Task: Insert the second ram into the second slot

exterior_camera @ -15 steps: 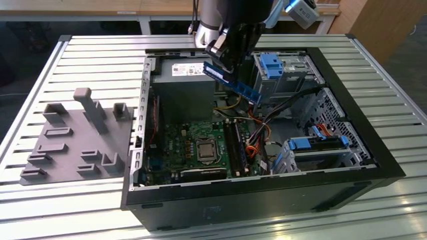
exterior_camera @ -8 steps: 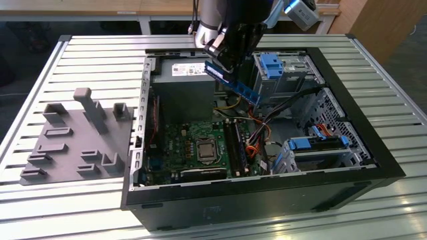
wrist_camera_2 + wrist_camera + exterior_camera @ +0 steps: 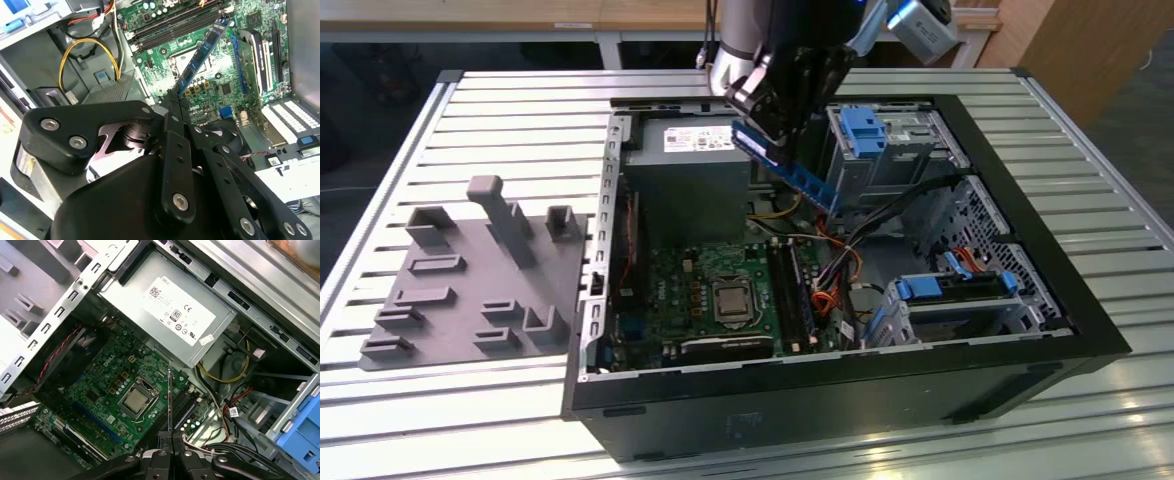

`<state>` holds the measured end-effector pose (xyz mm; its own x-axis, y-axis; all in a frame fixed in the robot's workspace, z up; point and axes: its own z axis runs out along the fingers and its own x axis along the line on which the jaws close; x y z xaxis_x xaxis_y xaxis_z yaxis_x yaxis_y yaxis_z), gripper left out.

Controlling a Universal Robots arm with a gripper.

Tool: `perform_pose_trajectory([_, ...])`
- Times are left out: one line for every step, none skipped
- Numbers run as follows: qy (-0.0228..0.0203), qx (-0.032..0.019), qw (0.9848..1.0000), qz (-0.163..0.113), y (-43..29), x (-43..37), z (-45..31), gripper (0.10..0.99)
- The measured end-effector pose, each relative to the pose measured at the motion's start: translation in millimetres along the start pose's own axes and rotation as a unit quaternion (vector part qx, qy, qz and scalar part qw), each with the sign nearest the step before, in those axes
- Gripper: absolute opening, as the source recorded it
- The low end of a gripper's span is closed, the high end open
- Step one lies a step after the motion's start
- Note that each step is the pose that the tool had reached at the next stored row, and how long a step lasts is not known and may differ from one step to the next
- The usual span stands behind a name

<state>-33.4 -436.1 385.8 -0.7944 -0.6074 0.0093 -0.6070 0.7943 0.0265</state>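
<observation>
Our claw [image 3: 174, 100] is clamped near the middle of the second ram [image 3: 204, 54], which hangs above the motherboard [image 3: 220, 90], clear of the slots [image 3: 172, 25]. We judge it light, stiff, brittle: best pinched flat on its faces near the middle.

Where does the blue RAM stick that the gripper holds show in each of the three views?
Exterior view: the second ram slants down in the gripper, over the open case.
Second wrist view: it runs out from the gripper across the motherboard.
First wrist view: edge-on, a thin line out from the gripper beside the CPU socket.
Shared landmark: the CPU socket.
</observation>
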Motion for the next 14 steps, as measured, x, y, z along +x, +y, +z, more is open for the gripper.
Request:
perform_pose_trajectory([-0.0001,0.0000,1.0000,0.004,0.0,0.0,0.0,0.118])
perform_pose_trajectory([-0.0001,0.0000,1.0000,0.007,0.0,0.0,0.0,0.118])
perform_pose_trajectory([-0.0002,0.0001,0.9999,0.011,0.0,0.0,0.0,0.118])
perform_pose_trajectory([-0.0002,0.0001,0.9999,0.015,0.0,0.0,0.0,0.118])
perform_pose_trajectory([-0.0002,0.0003,0.9998,0.019,0.0,0.0,0.0,0.118])
perform_pose_trajectory([-0.0001,0.0004,0.9997,0.022,0.0,0.0,0.1,0.118])
perform_pose_trajectory([-0.0001,0.0006,0.9997,0.026,0.0,0.0,0.1,0.118])
perform_pose_trajectory([0.0000,0.0008,0.9996,0.030,0.0,0.0,0.1,0.118])
perform_pose_trajectory([0.0002,0.0011,0.9994,0.033,0.0,0.0,0.1,0.118])
perform_pose_trajectory([0.0002,0.0013,0.9993,0.037,0.0,0.0,0.1,0.118])
perform_pose_trajectory([0.0003,0.0016,0.9992,0.040,0.0,0.0,0.2,0.118])
perform_pose_trajectory([0.0005,0.0018,0.9990,0.044,0.0,0.0,0.1,0.118])
perform_pose_trajectory([0.0005,0.0020,0.9988,0.048,0.0,0.0,0.1,0.118])
perform_pose_trajectory([0.0006,0.0021,0.9987,0.052,0.0,0.0,0.1,0.118])
